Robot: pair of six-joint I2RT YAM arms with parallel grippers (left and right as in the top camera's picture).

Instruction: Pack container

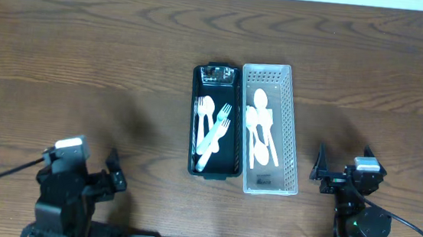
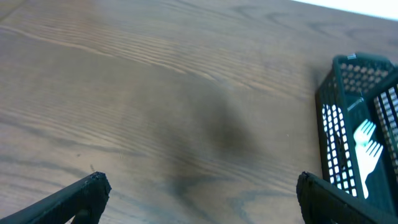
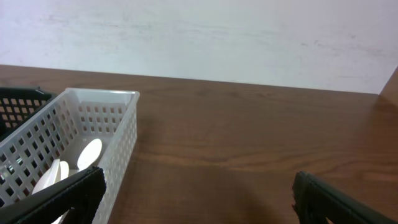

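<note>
Overhead, the white basket (image 1: 295,133) lies near the right gripper (image 1: 319,172), not touching.

The dark wood-grain bench (image 1: 87,46) filled the view, evenly lit; behind its far edge stood a plain whitish wall (image 3: 205,37).

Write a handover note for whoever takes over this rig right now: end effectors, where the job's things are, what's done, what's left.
Left end effector: open, empty, raised over bare table, left of the black basket.
Right end effector: open, empty, right of the white basket.
The baskets sit side by side at mid-table. The black one holds mostly forks, the white one mostly spoons.
Done: all cutlery in view lies inside the baskets.
Left: nothing obvious; probably confirm the packing is finished.
</note>
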